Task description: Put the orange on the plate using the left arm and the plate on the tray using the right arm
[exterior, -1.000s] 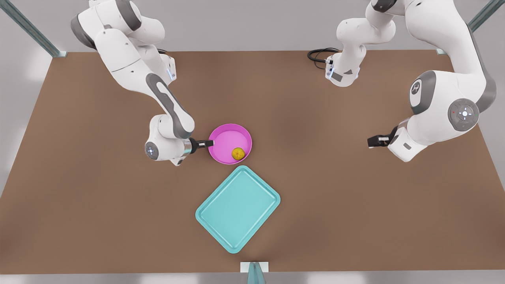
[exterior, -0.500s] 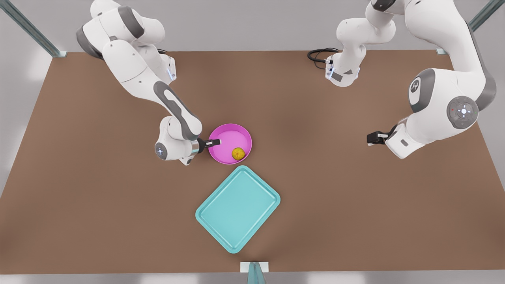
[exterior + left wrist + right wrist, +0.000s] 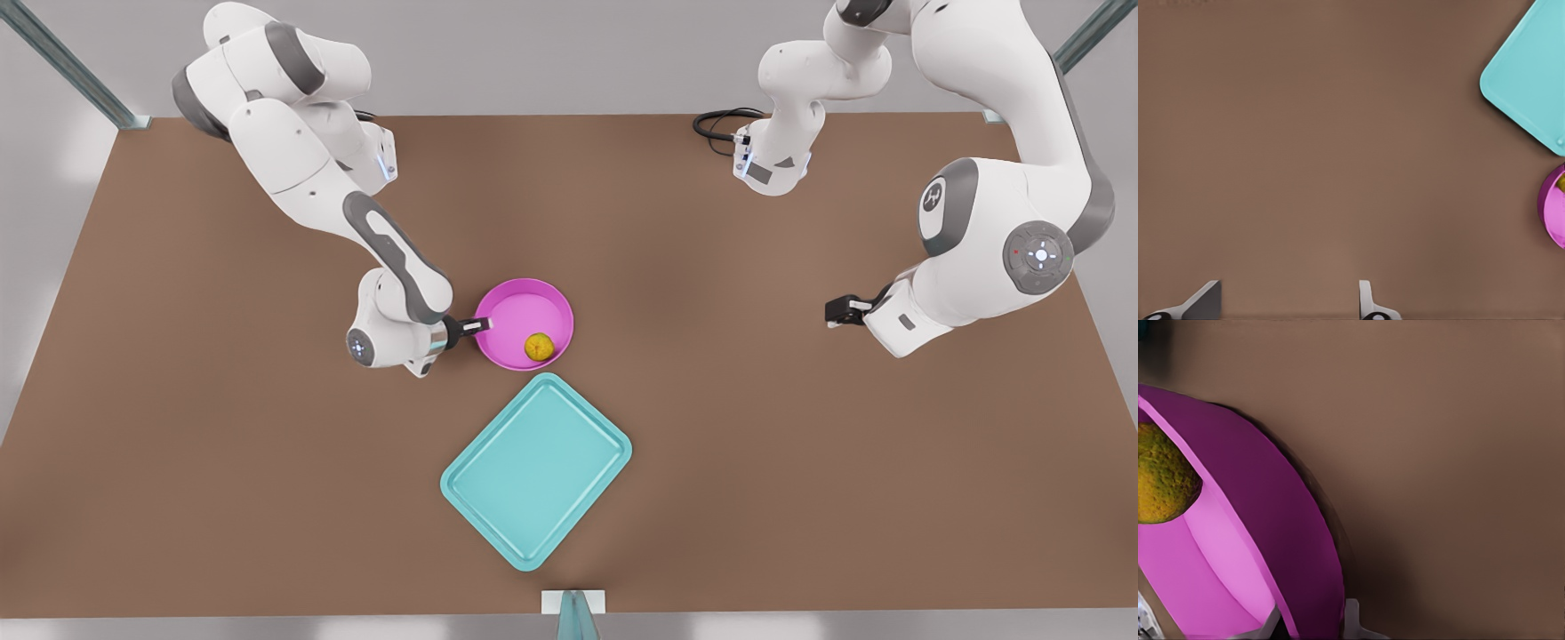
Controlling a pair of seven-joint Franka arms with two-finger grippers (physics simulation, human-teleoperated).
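The orange [image 3: 538, 347] lies inside the magenta plate [image 3: 520, 316], near its rim on the side facing the tray. The plate stands on the table just behind the teal tray [image 3: 536, 469]. My right gripper [image 3: 477, 327] reaches in from the front view's left and is shut on the plate's rim. The right wrist view shows the plate [image 3: 1265, 513] wall between the fingers of that gripper [image 3: 1310, 623], with the orange [image 3: 1161, 477] beyond. My left gripper [image 3: 836, 311] waits open over bare table at the front view's right. Its open fingers [image 3: 1285, 303] show in the left wrist view, far from the tray [image 3: 1531, 73] and plate [image 3: 1555, 207].
The brown table [image 3: 800, 462] spreads wide on both sides of the tray. A looped black cable [image 3: 716, 124] lies by the arm base at the back. A small post [image 3: 573, 613] stands at the table's front edge.
My right gripper moved in over the plate's rim and closed on it. The plate and orange shifted slightly toward the front view's right. The left arm drew back a little.
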